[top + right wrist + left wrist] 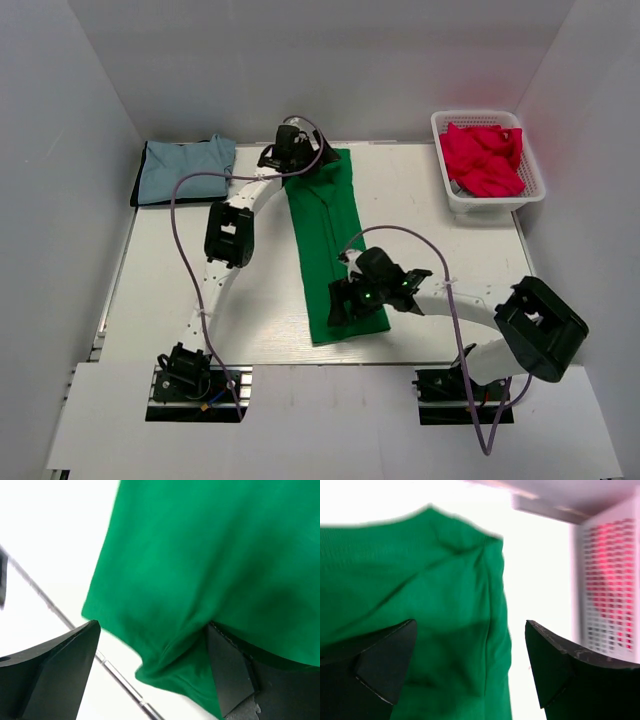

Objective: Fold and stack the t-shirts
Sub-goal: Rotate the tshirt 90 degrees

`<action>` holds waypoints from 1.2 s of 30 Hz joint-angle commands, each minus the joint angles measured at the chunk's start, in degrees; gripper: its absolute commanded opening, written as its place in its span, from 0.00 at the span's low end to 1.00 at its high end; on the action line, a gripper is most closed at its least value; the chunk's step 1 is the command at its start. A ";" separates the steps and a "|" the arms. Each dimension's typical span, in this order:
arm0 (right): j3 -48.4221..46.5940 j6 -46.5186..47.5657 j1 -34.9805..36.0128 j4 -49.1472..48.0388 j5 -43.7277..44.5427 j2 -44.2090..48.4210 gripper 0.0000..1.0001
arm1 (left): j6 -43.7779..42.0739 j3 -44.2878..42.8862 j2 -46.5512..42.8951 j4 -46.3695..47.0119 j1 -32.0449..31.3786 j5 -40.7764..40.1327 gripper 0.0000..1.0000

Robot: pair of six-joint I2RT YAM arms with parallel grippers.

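Green folded cotton t-shirt (325,235) lay near-to-far; L hand (470,628) at far end, R hand (152,628) near end, both wide-open, clamping nothing.

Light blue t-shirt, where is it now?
Top view: light blue t-shirt lies folded at the table's far-left corner, left of the left gripper and green t-shirt.

The top camera sits high up behind the two arms. It looks down on the whole table (260,320) from far away. The left wrist camera looks out between the fingers of the left gripper (470,625). It is very close to the far end of the green t-shirt (420,580) and faces the white basket (607,580). The right wrist camera looks between the fingers of the right gripper (154,626), very close to the t-shirt's near end. All three see the t-shirt. The top and left views both see the basket.
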State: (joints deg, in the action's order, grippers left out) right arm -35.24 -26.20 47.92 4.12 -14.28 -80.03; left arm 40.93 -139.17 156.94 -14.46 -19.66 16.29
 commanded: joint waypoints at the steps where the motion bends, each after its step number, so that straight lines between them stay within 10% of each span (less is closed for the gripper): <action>1: 0.88 3.25 5.07 8.63 -5.93 -3.55 0.90 | 2.32 -2.24 6.35 7.32 -1.43 4.10 1.00; 15: -6.85 5.72 9.12 10.55 1.70 -2.34 0.90 | 1.08 -3.82 4.08 8.22 -0.12 -7.16 1.00; 24: -8.26 -6.14 6.92 14.86 22.71 9.89 0.90 | -12.54 -1.29 -20.95 3.21 -2.31 -10.49 1.00; 32: -7.47 -11.94 3.76 22.85 30.51 12.97 0.90 | -15.17 14.17 -40.47 -13.64 -3.71 -6.27 1.00; 36: -5.37 -12.31 -0.19 26.03 33.88 14.72 0.90 | -11.15 46.83 -56.10 -9.23 -6.87 -9.10 1.00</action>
State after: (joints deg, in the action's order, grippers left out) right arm -41.98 -36.53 49.82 26.15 13.69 -67.33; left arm 28.42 -109.38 104.36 -17.82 -24.45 7.88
